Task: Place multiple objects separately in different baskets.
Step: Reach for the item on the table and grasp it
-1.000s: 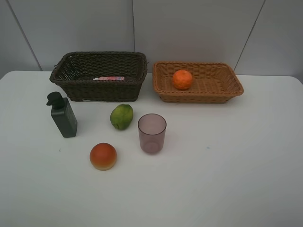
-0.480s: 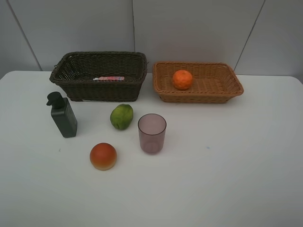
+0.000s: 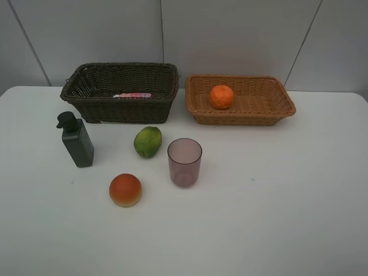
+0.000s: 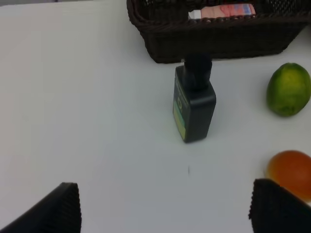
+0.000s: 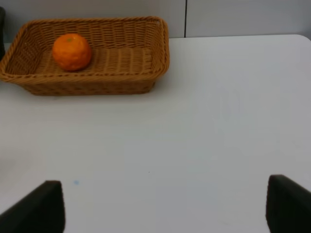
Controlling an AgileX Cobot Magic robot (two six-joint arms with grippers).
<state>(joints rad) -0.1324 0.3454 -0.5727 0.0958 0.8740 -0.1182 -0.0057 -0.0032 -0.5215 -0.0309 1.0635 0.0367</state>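
A lab test bench (bare white table (image 3: 299, 230), grey panelled wall (image 3: 230, 34)).

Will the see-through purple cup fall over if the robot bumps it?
The translucent purple cup stands upright and is taller than wide, so a high push would probably tip it. It looks empty, so likely light. Tipped, its round side might roll on the white table.

Left hand (image 4: 167, 211) spread wide, gripping nothing, right hand (image 5: 163, 206) spread wide, gripping nothing, both angled downward.
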